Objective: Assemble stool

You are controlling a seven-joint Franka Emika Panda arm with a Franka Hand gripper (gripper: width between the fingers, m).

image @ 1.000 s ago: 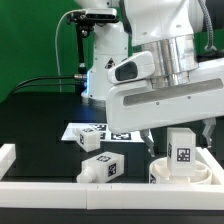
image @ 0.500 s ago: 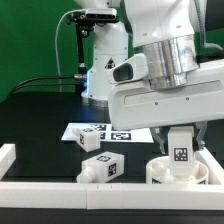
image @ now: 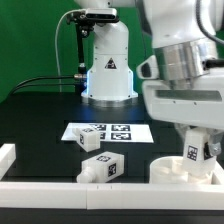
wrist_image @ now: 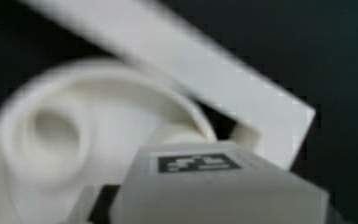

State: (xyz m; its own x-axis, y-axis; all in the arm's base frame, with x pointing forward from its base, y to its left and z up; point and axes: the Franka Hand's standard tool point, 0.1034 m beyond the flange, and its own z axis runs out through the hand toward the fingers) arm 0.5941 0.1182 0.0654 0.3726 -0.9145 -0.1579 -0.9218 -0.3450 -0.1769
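Stool seat (image: 170,173) sits by front rail (image: 45,189), exterior view's right | gripper (image: 193,147) narrowed, looks clamped on tilted leg (image: 189,153) at seat's rim | risk: tilt makes leg jam or slip in jaws, shoves seat off | wrist view too blurred to confirm contact

The arm (image: 185,60) and boxy gripper (image: 196,150) are cased in smooth white shells. A blue light (image: 107,68) is set in the domed base (image: 108,88), and a black cable (image: 45,80) is run to it.
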